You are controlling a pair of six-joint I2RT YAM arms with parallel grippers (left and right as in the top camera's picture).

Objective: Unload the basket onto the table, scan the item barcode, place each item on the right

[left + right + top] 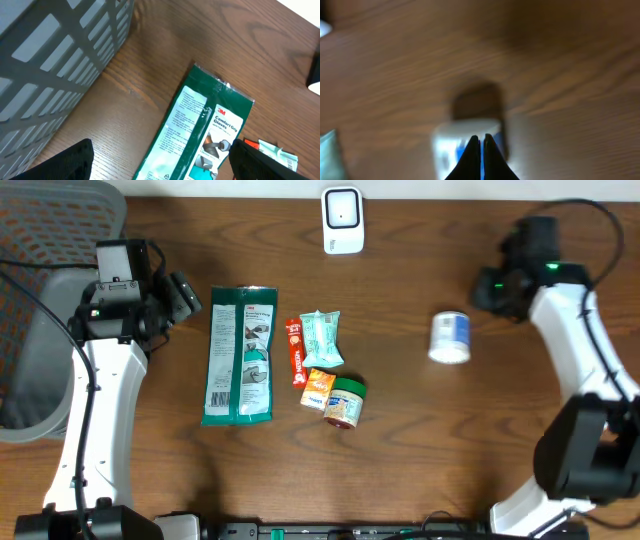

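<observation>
Hovering over the tabletop [420,460], the left hand [186,298] is spread wide and empty, with the glove pack [240,355] lying flat just ahead of it. Right hand [481,144] is pressed together, pinching nothing, above a white tub [450,337] on its side, well apart from the other items. Scanner [342,220] stands at the far edge, centre. Risks, my guess: the flat pack is hard to get under, so fingers may skid on the slick film or shove it into the small packets [320,365] beside it. Its barcode may also end up facing away from the scanner, giving no read. Only overhead shows the whole scanner and full layout. Left wrist view shows the pack's print and the spread fingers up close. Right wrist view is blurred, the tub just a smear.
</observation>
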